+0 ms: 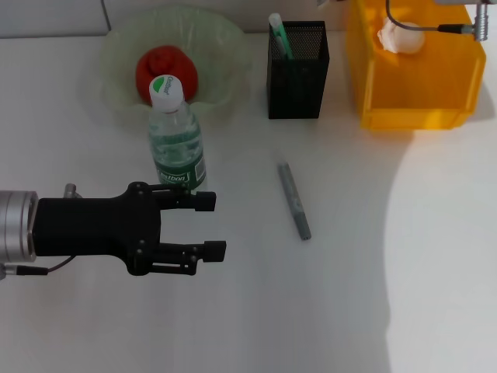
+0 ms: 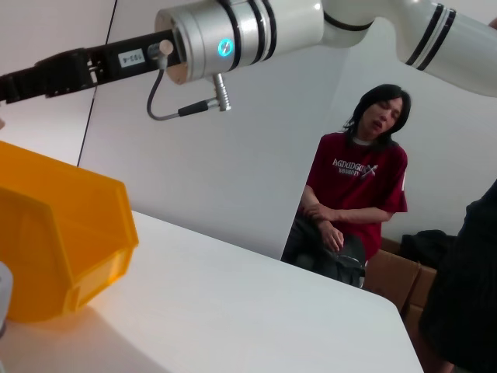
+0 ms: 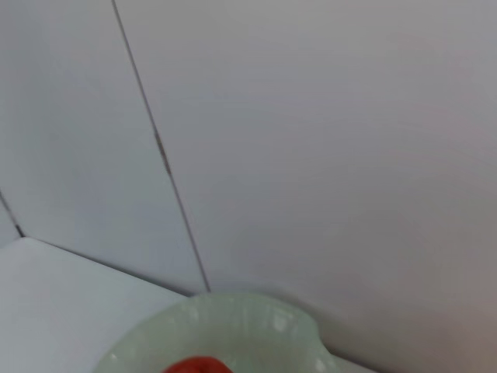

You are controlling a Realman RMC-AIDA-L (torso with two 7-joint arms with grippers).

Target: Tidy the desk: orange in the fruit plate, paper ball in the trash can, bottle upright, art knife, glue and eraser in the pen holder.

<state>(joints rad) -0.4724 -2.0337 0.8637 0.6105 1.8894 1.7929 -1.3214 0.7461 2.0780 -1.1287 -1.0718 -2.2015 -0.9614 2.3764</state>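
The clear water bottle [image 1: 177, 140] stands upright with its white cap on, in front of the fruit plate [image 1: 225, 47]. The orange [image 1: 167, 71] lies in that pale green plate, which also shows in the right wrist view [image 3: 233, 311] with the orange [image 3: 194, 365]. My left gripper [image 1: 219, 226] is open and empty, just in front of the bottle's base. A grey art knife [image 1: 294, 200] lies flat on the table. The black mesh pen holder [image 1: 297, 70] holds a green-capped glue stick [image 1: 278, 33]. The paper ball [image 1: 400, 36] lies in the yellow trash bin [image 1: 415, 78]. The eraser is not visible.
My right arm [image 1: 474, 23] hangs over the yellow bin at the back right; its gripper [image 2: 39, 78] shows in the left wrist view above the bin [image 2: 62, 233]. A person [image 2: 353, 202] sits beyond the table's far edge.
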